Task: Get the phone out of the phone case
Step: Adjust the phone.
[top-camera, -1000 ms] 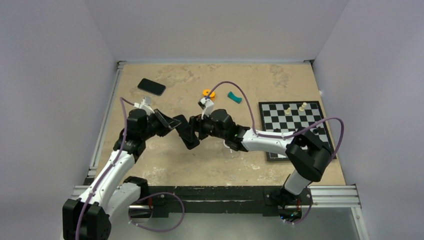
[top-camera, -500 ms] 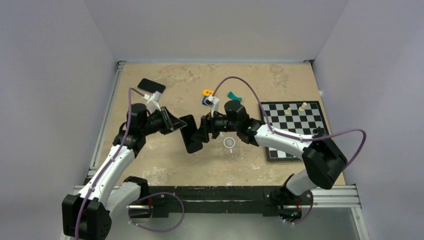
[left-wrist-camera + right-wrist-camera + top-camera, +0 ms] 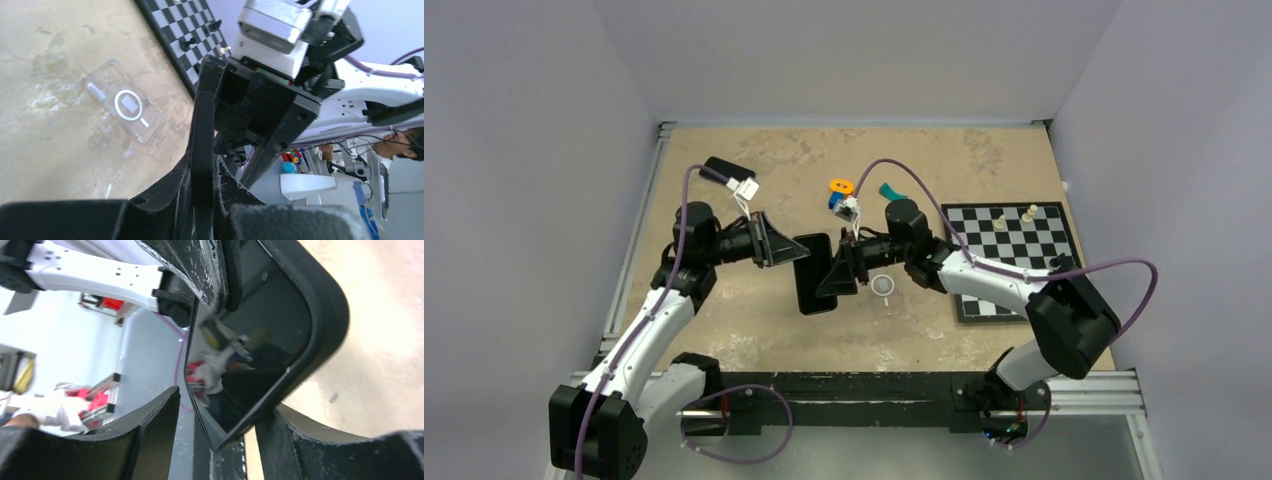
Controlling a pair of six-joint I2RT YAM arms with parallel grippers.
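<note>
Over the last second the phone (image 3: 815, 272) swings from a steep tilt between the two wrists to lying nearly flat, screen up, held above the middle of the table (image 3: 754, 320). The left gripper (image 3: 786, 248) stays clamped on the phone's upper left edge, jaws pinched tight on the thin side. The right gripper (image 3: 838, 276) draws back a little and now straddles the opposite edge near a corner. Its jaws are narrowing, but we see them apart, with a gap on one side of the rim. The thick black case (image 3: 320, 315) wraps the screen all round, so we judge the phone not yet freed. As the right arm shifts, a clear case (image 3: 883, 287) comes into sight on the table just beside it, and that one lies empty. We read this as the set-up for a peel: one gripper anchors, the other is about to bite the rim
</note>
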